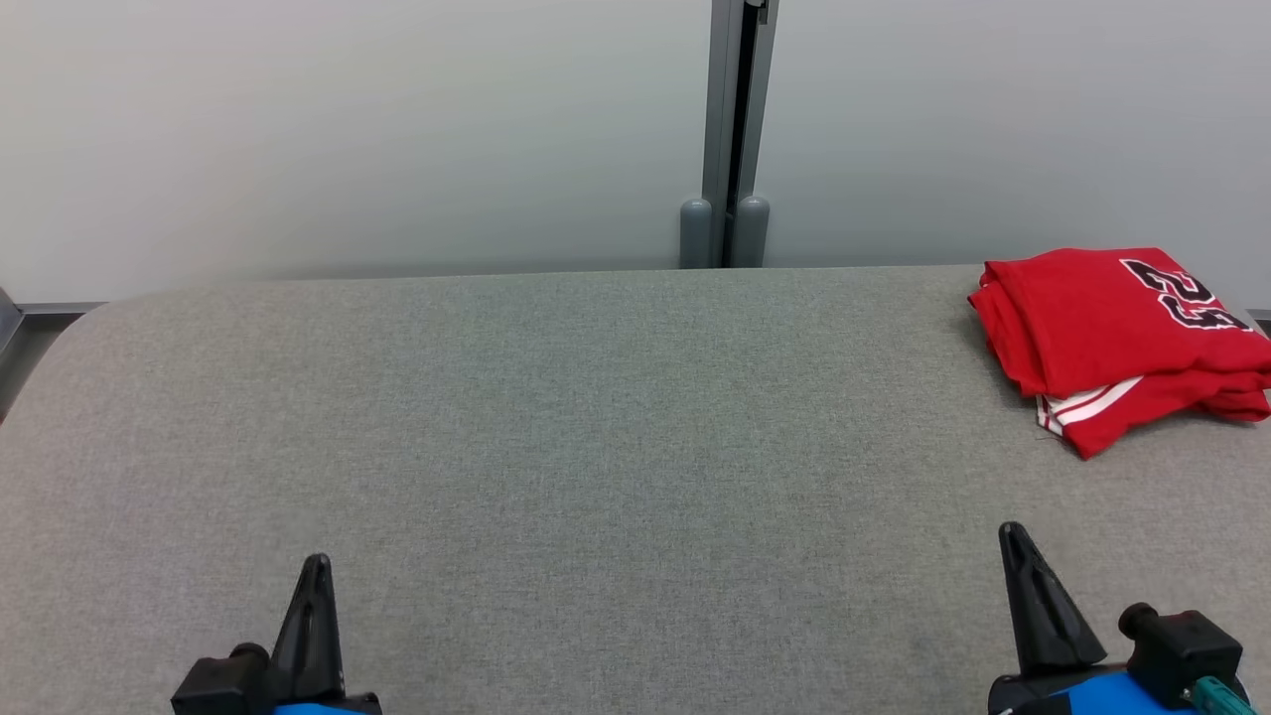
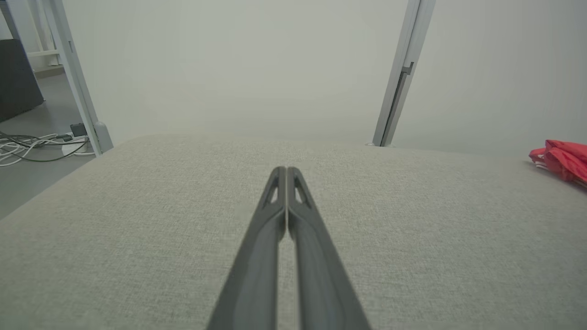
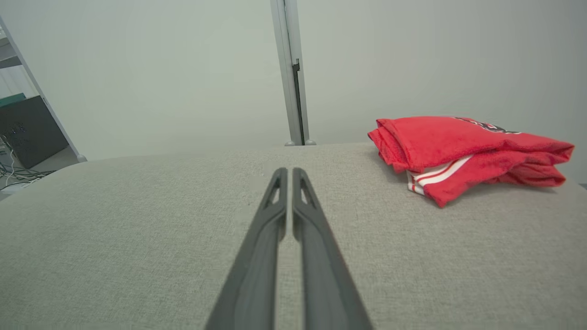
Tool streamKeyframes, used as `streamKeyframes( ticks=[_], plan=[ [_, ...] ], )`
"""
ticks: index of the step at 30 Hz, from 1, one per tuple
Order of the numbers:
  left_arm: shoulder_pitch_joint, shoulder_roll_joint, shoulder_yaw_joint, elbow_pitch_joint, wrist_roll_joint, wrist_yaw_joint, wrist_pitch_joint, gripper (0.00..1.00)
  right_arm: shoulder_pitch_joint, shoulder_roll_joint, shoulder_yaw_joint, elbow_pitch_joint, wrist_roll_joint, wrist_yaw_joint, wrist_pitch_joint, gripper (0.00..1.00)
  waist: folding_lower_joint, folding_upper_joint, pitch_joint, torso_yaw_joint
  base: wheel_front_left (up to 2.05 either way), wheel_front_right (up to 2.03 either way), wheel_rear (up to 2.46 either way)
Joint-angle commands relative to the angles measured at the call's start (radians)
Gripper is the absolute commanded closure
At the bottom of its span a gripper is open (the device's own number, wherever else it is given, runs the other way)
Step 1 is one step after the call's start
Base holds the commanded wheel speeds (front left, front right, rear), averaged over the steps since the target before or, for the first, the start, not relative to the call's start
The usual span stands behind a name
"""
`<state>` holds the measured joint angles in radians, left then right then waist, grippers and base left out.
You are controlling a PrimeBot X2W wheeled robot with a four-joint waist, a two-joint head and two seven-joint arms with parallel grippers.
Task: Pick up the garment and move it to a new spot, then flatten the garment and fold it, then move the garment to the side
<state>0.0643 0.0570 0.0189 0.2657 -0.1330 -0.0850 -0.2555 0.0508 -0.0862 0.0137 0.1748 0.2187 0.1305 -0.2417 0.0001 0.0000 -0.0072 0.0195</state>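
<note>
**Head view: folded garment (image 1: 1112, 328) lying at the bench's far right corner, both pincers shut and empty**

Both arms are being held low over the near edge of the bench (image 1: 596, 417), one toward each near corner, with only their tips and wrist fittings being shown. The left gripper (image 1: 316, 574) is being held at the near left. Its two dark fingers are being pressed together into a single blade pointing toward the far edge, and nothing is being clamped between them. The right gripper (image 1: 1013, 541) is being held in a matching pose at the near right, leaning slightly to the left, with its fingers likewise together and empty. In each wrist view the fingertips are being seen meeting, with only a thin slit lower down, and the fingers are being aimed along the grey fabric. They are not touching the fabric.

The garment, a red jersey with white stripes and a black-and-white number, is being left folded in a thick stack at the far right corner of the bench. It is lying ahead of the right gripper and apart from it, and well apart from the left gripper.

Beyond the far edge, pale wall panels are being joined by a grey post (image 1: 735, 129) near that edge's middle. Off the bench's left end, cables (image 2: 27, 142) are being seen lying on the floor.
</note>
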Motion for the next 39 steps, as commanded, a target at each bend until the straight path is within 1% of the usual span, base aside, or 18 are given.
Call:
streamKeyframes(
  ticks=[1, 20, 39],
  plan=[
    [-0.011, 0.002, 0.007, -0.003, -0.023, -0.001, 0.009, 1.00, -0.003, 0.000, -0.002, -0.007, 0.023, 0.000, 0.005, 1.00, 0.0000, 0.0000, 0.000, 0.000, 0.00, 0.00, 0.00],
    [-0.052, 0.000, 0.027, -0.011, -0.383, -0.012, 0.097, 1.00, -0.045, 0.004, -0.027, 0.011, 0.367, 0.000, 0.086, 1.00, 0.0000, 0.0000, 0.002, -0.003, 0.00, 0.00, 0.00],
    [-0.087, -0.001, 0.045, -0.015, -0.671, -0.021, 0.168, 1.00, -0.078, 0.009, -0.050, 0.025, 0.641, 0.000, 0.154, 1.00, 0.0000, 0.0000, 0.003, -0.006, 0.00, 0.00, 0.00]
  ],
)
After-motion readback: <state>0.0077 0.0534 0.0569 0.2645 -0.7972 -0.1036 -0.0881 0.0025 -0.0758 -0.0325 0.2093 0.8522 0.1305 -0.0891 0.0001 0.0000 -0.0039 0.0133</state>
